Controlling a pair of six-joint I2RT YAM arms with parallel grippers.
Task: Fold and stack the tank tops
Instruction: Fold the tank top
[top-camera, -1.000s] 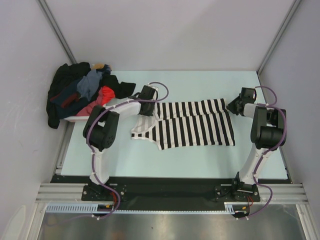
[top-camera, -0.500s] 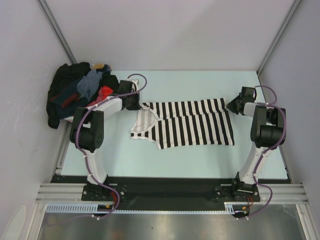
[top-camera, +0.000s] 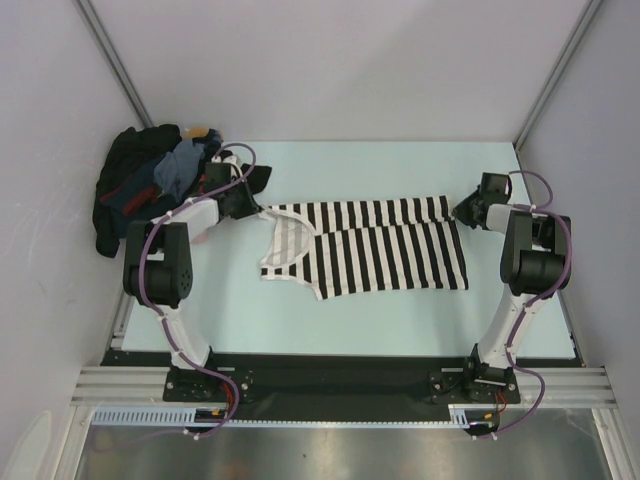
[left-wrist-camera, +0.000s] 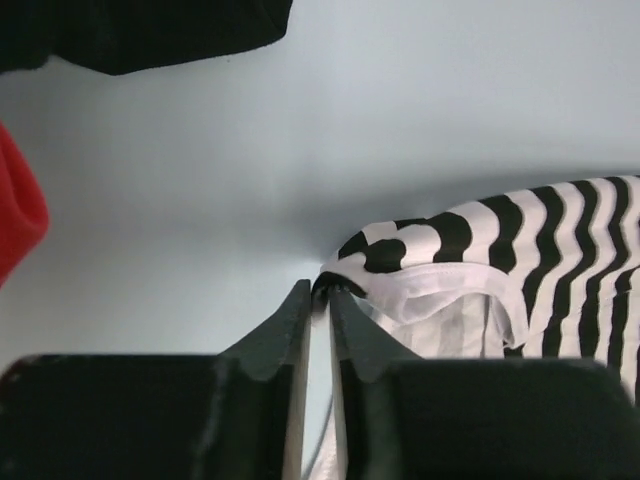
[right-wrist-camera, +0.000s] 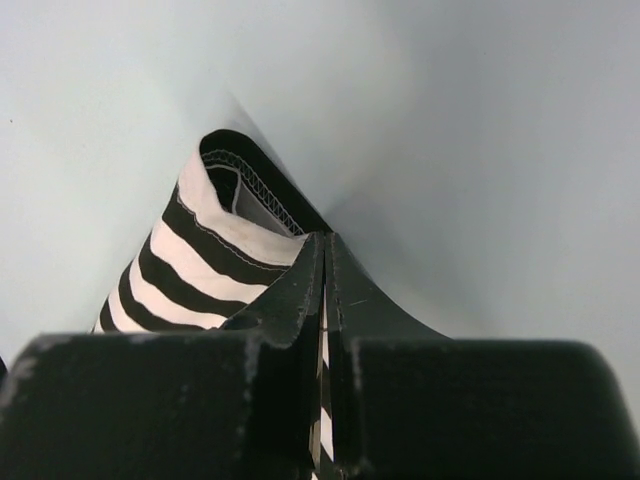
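Your striped top (top-camera: 385, 255) lies across the middle of the bench (top-camera: 400, 320), pulled out between both arms. Your left tool (left-wrist-camera: 318, 298) is pressed together on its strap end, toward the far-left corner. Your right tool (right-wrist-camera: 324, 250) pinches its hem near the right edge.

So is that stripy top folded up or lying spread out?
Partly folded: the striped tank top lies long on the table, one strip lapped along its far edge, left fingers and right fingers pinching its ends.

Pale blue table (top-camera: 380, 300); red cloth (left-wrist-camera: 15, 215) at left.
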